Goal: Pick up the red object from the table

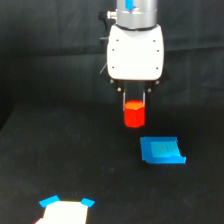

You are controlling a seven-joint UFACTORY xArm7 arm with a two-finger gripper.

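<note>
Red object (134, 115) in upright arm's closed jaws

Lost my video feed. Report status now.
End effector shut on red hexagonal block. Block looks lifted off the table. Blue patch below, to the exterior view's right, not obstructing.

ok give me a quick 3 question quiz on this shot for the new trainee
1. True or false: the red block sits between the fingers of the gripper.
2. On which side of the exterior view does the blue patch lie from the block: (a) left, (b) right?
3. Fill in: the white and blue thing sits at the ___ edge of the view.

Key: 1 true; 2 b; 3 bottom
</note>
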